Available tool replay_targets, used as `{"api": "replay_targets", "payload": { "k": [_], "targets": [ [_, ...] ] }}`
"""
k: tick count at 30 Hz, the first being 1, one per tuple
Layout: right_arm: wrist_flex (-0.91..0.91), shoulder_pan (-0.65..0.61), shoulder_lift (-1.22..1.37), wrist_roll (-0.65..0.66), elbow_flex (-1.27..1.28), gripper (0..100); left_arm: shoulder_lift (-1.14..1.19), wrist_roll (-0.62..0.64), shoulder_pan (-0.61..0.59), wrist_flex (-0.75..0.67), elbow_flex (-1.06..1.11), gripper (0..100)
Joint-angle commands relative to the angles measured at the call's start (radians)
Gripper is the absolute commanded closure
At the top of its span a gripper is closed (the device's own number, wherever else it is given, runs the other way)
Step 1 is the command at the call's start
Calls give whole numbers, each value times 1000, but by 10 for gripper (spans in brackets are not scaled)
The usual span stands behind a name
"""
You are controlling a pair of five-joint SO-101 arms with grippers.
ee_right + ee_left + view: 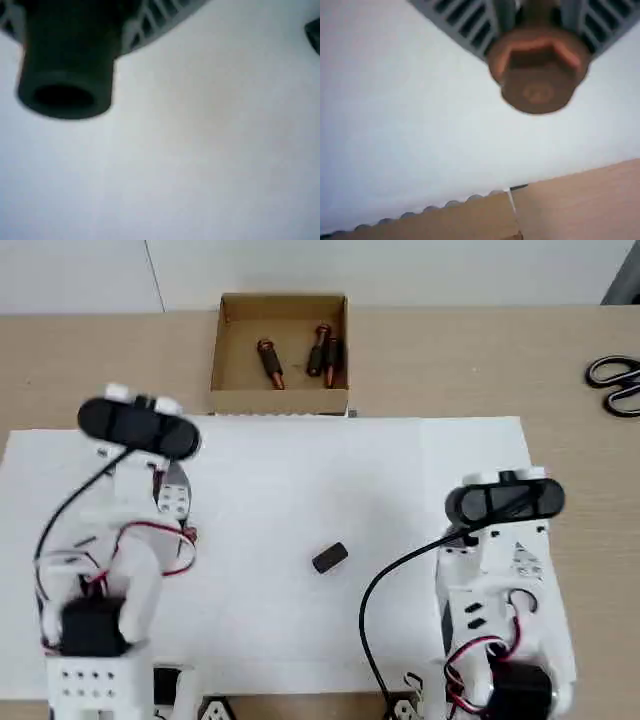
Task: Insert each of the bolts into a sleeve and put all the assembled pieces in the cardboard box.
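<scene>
A copper bolt [537, 75] sits between the ribbed grey fingers [462, 20] of my left gripper [536, 17], its hex head facing the camera, above the white sheet near the cardboard box's edge [470, 217]. My right gripper [75, 20] is shut on a black sleeve [65, 75], whose open bore faces the camera, over the sheet. A second black sleeve [330, 557] lies loose on the sheet between the two arms and shows as a dark corner [314, 32] in the right wrist view. The cardboard box [225, 350] at the back holds assembled bolts [270, 362].
The white sheet [300, 480] covers the table in front of the box. Scissors [615, 380] lie on the bare wood at the far right. The left arm [140, 430] stands at the sheet's left, the right arm [505, 502] at its right.
</scene>
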Motion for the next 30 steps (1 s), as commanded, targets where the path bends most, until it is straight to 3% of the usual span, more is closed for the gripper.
{"api": "replay_targets", "payload": {
  "k": [1, 5, 8, 16, 22, 30],
  "targets": [
    [-102, -110, -10, -43, 60, 996, -227, 183, 25, -144, 193, 994],
    [-182, -223, -10, -43, 141, 996, -462, 387, 81, -189, 363, 994],
    [-245, -297, -10, -44, 187, 996, -615, 468, 126, -187, 455, 994],
    [-371, -526, -12, -44, 339, 996, -582, 724, 143, -192, 466, 994],
    [-544, -670, -12, -44, 459, 996, -580, 784, 158, -186, 472, 994],
    [-748, -785, -12, -35, 595, 996, -580, 790, 333, -192, 472, 994]
  ]
}}
